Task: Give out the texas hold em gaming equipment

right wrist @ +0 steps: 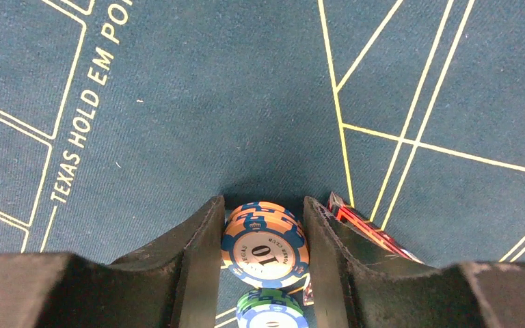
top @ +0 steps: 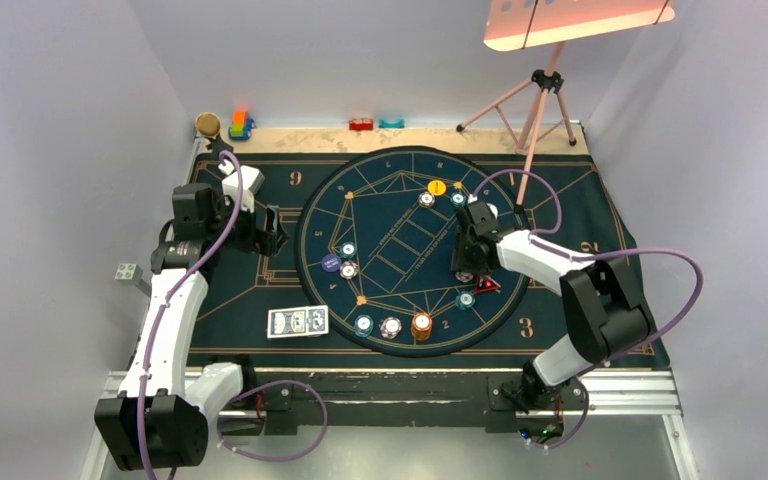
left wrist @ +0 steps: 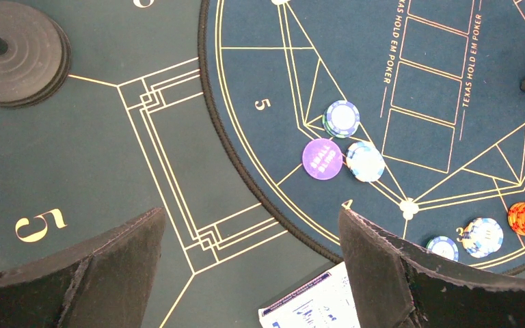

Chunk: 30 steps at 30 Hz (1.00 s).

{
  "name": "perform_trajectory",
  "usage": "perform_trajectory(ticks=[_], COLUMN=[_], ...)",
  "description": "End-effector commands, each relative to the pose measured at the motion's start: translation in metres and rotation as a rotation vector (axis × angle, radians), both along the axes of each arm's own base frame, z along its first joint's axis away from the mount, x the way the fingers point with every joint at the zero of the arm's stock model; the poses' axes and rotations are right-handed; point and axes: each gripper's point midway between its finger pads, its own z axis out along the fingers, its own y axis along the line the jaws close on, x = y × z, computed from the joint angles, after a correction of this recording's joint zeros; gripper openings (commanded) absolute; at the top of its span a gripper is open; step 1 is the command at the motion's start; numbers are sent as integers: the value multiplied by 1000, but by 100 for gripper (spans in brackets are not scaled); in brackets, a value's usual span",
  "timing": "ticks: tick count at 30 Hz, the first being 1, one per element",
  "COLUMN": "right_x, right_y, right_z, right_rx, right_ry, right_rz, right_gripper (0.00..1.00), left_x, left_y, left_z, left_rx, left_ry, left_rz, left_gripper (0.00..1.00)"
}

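White-walled booth, with a dark poker mat (top: 250, 290) laid out and a round layout printed on it.

Top view: chips (top: 364, 323) are spread around the ring. An orange chip stack (top: 421, 325) is seen at the near edge, a yellow disc (top: 437, 187) at the far edge and a blue disc (top: 331, 263) on the left side. Cards (top: 297, 321) are laid just outside the ring, near left. The left gripper (top: 272, 232) is held over the mat left of the ring. The right gripper (top: 465, 268) is seen low on the ring's right side, just beside a red triangle (top: 486, 284). A tripod (top: 540, 95) is set far right.

Left wrist view: the claw is spread wide above the mat, fingers (left wrist: 119, 266) well apart. The disc reads purple here, with one chip touching it and another just beside. A card corner is cut off at the bottom edge.

Right wrist view: the claw is clamped on both edges of a pink-white chip (right wrist: 264, 242) marked 10. Whether it is lifted cannot be told. A green-blue chip (right wrist: 270, 311) is seen nearer the camera, and the red triangle lies just outside one finger.
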Motion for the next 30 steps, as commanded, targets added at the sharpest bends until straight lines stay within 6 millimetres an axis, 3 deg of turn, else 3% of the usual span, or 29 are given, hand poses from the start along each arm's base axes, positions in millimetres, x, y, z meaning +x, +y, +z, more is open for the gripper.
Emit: perform_trajectory(ticks=[1, 3, 5, 8, 11, 16, 21, 25, 30], right_x=[-17, -17, -15, -13, -11, 1, 13, 3, -42], right_y=[-15, -17, -16, -12, -11, -8, -1, 34, 92], right_z=[-5, -4, -1, 1, 4, 29, 83, 120, 134], right_rx=[-35, -39, -34, -22, -23, -12, 22, 90, 105], right_ry=[36, 35, 33, 37, 34, -20, -136, -213, -207], right_rz=[-59, -66, -65, -55, -45, -28, 13, 180, 459], right_gripper=[0, 0, 8, 47, 63, 70, 71, 76, 83], left_x=[-2, -2, -1, -2, -2, -2, -1, -1, -1], left_y=[-2, -2, -2, -2, -2, -3, -2, -2, -2], left_z=[6, 6, 6, 5, 5, 4, 4, 3, 4], left_rx=[0, -3, -3, -3, -2, -3, -2, -2, -1], left_ry=[-30, -29, -28, -25, -28, -25, -23, -22, -24], left_rz=[-23, -23, -24, -26, -26, -29, -27, -26, -26], left_gripper=[100, 100, 100, 100, 100, 100, 100, 100, 100])
